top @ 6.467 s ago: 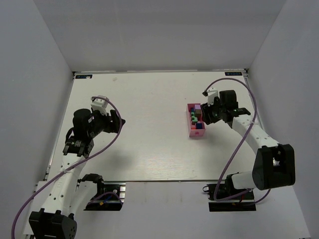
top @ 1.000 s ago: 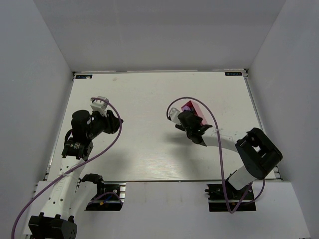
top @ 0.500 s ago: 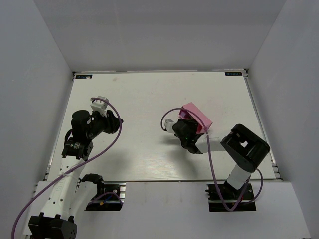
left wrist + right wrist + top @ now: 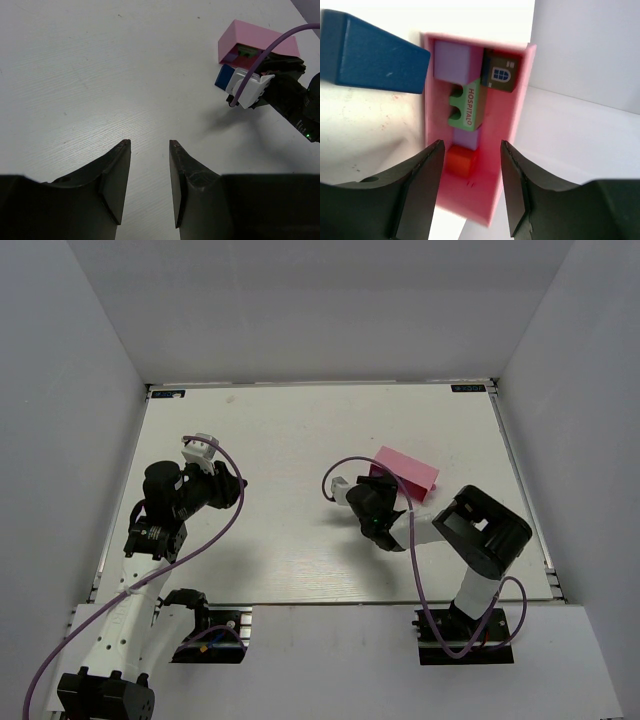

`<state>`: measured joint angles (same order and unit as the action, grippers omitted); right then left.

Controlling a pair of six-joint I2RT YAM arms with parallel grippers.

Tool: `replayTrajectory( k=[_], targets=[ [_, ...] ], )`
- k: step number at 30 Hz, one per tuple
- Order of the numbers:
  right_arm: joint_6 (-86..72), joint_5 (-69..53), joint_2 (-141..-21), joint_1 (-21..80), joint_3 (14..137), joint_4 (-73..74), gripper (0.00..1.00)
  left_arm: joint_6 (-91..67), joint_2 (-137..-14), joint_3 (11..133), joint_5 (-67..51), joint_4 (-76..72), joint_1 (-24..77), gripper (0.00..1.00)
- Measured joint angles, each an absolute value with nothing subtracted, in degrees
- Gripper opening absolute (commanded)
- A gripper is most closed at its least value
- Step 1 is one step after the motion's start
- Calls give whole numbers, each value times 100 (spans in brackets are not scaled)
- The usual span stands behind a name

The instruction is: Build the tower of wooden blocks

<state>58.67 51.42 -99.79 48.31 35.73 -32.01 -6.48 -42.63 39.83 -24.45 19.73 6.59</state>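
My right gripper [image 4: 472, 143] is shut across the end of the pink tray [image 4: 518, 105], which it holds tipped on its side. Inside the tray lie a lilac block [image 4: 452, 62], a green "HOSPITAL" block [image 4: 465, 105], a brown house block [image 4: 501, 75] and a red block [image 4: 460, 160]. A blue block [image 4: 370, 50] sticks out past the tray's open side. From above, the tray's plain pink side wall shows beyond my right gripper [image 4: 390, 492]. My left gripper [image 4: 150, 145] hovers open and empty over bare table, far left of the tray [image 4: 255, 40] and the blue block [image 4: 224, 77].
White walls enclose the white table [image 4: 280, 430] on three sides. The right arm's purple cable [image 4: 335, 472] loops just left of the tray. Both arm bases sit at the near edge.
The right wrist has rolled further, tipping the tray so that a side wall faces up. The right arm's elbow has swung farther off and left. The left arm has not moved.
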Motion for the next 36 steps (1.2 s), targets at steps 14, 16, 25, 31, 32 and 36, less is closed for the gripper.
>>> replayTrajectory(
  k=[14,16,25,31,32,36],
  targets=[
    [5017,4075,-9028,4923,3588,-1603,55,-648,-4263,3983,-2445,1973,659,47],
    [4718,3472,-8571,4936,3669,-956,58,-648,-4263,3983,-2445,1973,661,47],
    [3894,1538,-7087,4521,4633,810,90,-646,-4263,3983,-2451,1973,659,82],
    [3758,735,-7620,3203,5426,1527,90,-648,-4263,3983,-2456,1973,659,84],
    [3758,624,-7741,3024,5561,1634,90,-648,-4263,3983,-2464,1973,659,84],
    [3802,130,-8189,2462,6047,1907,90,-648,-4263,3983,-2497,1973,659,85]
  ],
)
